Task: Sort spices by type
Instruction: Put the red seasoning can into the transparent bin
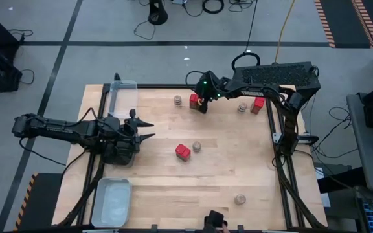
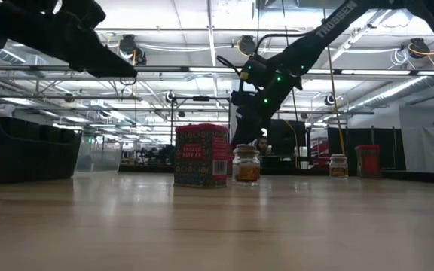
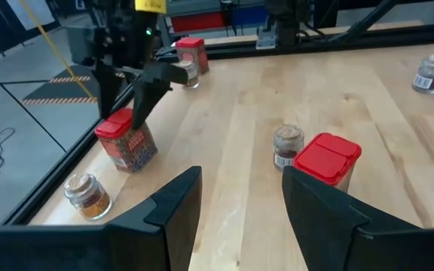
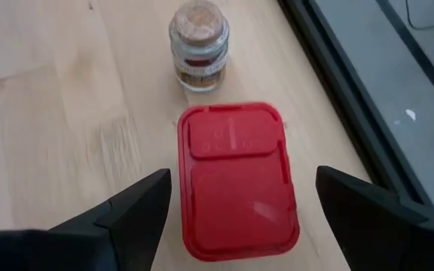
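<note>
Nearest me on the tabletop (image 1: 251, 162), a lone tan-lidded jar (image 1: 240, 199) stands close to the near edge, toward the right side. At the near left corner I see a pale tray (image 1: 111, 202).

Further in, around the middle of the tabletop, a red tin (image 1: 182, 151) sits just beside another jar (image 1: 197, 146); the low view shows them side by side, upright.

My left arm reaches in level from the left edge, stretched out flat with its wrist over the left part of the tabletop. The left pincer (image 1: 145, 129) hangs in the air with its fingers spread apart and nothing between them, pointing toward the middle pair.

Along the far edge, a clear tray (image 1: 123, 95) lies at the far left corner. A third jar (image 1: 177, 100) stands near the far edge left of centre, and just beside it a second red tin (image 1: 193, 100).

My right arm comes over from the right edge, folded at the elbow and bent down steeply. The right pincer (image 4: 236, 203) is poised directly above that tin with its fingers spread wide on either side of the red lid, not pressing it as far as I can see.

Toward the far right corner, a fourth jar (image 1: 242, 107) and a third red tin (image 1: 258, 105) stand close together.
</note>
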`<state>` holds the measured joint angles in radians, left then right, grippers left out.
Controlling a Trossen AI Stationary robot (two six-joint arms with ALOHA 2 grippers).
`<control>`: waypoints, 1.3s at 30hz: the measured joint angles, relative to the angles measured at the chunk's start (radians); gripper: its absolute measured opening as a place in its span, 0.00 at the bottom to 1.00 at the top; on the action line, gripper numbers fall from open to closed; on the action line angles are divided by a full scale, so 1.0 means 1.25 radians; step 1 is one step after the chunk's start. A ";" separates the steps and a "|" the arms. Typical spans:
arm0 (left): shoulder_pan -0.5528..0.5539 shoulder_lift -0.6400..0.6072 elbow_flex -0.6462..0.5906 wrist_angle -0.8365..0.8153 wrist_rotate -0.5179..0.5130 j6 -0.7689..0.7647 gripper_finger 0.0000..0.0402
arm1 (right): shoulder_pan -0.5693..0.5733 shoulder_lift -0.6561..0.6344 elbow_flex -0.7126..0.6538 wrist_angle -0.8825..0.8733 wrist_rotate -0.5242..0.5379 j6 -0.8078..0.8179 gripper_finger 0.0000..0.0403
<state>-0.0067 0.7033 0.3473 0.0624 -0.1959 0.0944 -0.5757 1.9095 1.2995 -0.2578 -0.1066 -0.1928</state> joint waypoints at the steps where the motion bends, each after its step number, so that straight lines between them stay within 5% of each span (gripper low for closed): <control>1: 0.000 0.000 0.000 0.000 0.000 0.000 0.48 | 0.000 0.000 0.000 -0.006 0.000 0.005 0.78; 16: 0.000 0.000 0.000 0.000 -0.001 -0.002 0.48 | 0.004 0.006 0.000 -0.024 0.002 0.024 0.77; 29: 0.000 0.000 0.000 0.000 -0.001 -0.002 0.48 | 0.004 0.006 0.000 -0.050 0.001 0.019 0.49; 39: 0.000 0.000 0.000 0.000 -0.001 -0.003 0.48 | 0.004 0.006 0.000 -0.049 0.001 0.018 0.49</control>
<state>-0.0065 0.7033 0.3473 0.0624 -0.1974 0.0906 -0.5713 1.9167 1.2999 -0.3194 -0.1051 -0.1699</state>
